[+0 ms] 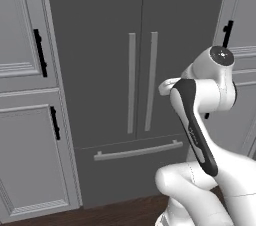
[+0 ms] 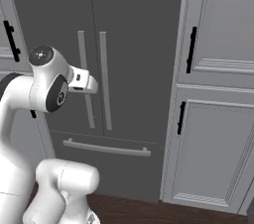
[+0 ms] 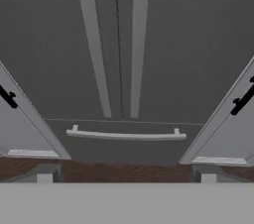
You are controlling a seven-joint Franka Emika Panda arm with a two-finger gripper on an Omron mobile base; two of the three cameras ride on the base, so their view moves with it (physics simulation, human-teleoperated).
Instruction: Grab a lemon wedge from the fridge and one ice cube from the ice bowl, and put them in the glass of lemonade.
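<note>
You have one fridge [image 1: 100,30] ahead of you, with two upper doors, both shut, and one drawer below. Count three bar handles on it: two long upright ones [image 1: 131,82] side by side at the centre seam, and one horizontal bar [image 1: 137,151] at 6 o'clock from them. Four paneled cabinet doors [image 2: 223,20] flank it, two at 9 o'clock and two at 3 o'clock, each carrying one short black handle [image 2: 191,49], four in all.
</note>
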